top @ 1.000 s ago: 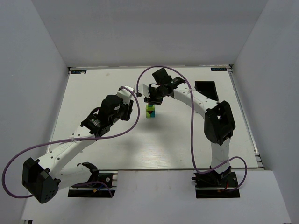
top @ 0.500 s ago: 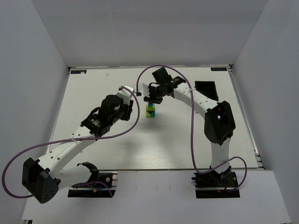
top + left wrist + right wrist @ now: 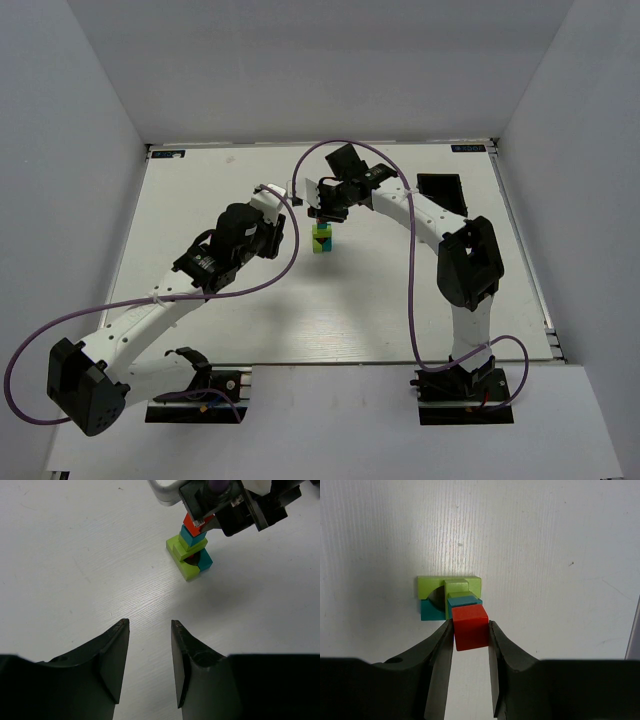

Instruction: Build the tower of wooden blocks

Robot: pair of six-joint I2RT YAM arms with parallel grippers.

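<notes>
Right gripper (image 3: 470, 625) pinches red cube (image 3: 469, 630) between 2 fingers (image 3: 441, 652), at top of wood block tower (image 3: 191, 559). Left gripper (image 3: 149, 630) narrowly parted, empty, tower well ahead.

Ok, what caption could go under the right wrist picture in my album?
Right gripper pinching a red block right over the top of the colorful block tower on a white table.

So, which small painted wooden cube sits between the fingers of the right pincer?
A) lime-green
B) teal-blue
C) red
C: the right wrist view shows the right pincer pressing both sides of the small red wooden cube at the top of the wood block tower.
</notes>
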